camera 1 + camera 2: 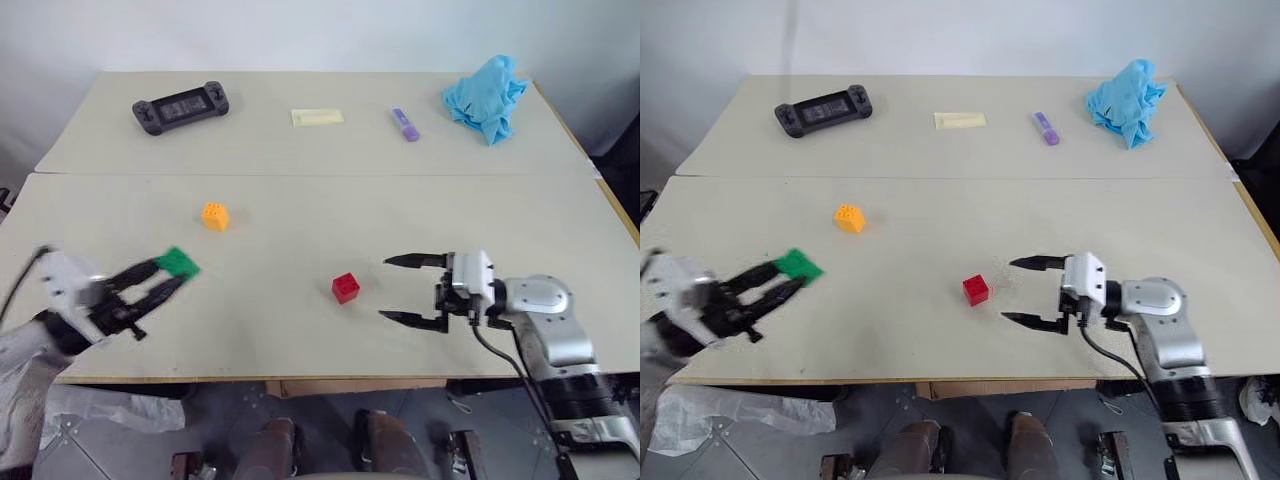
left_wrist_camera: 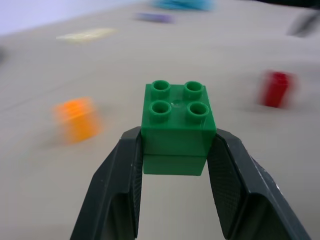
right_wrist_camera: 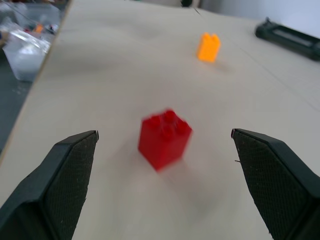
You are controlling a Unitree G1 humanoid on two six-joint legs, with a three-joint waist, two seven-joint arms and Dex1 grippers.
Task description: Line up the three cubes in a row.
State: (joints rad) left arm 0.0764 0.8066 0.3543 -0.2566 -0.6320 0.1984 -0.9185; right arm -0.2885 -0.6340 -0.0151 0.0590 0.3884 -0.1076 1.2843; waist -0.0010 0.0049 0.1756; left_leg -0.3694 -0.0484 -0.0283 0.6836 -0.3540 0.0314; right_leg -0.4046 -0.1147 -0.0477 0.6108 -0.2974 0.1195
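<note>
**Three studded cubes, one in hand**

Green cube: glossy plastic, clamped in our left claw above the counter. Red cube sits before our wide-open right claw; orange cube stands apart. We judge: lower green squarely, studs up, aligned with both.

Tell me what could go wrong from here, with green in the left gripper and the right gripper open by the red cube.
1. The left gripper pinches only the green cube's lower half; a fast swing could twist it loose.
2. The open right gripper sits level beside the red cube; a fingertip could knock it away instead of straddling it.
3. The orange cube stands apart from red, so the row probably needs another move.
</note>
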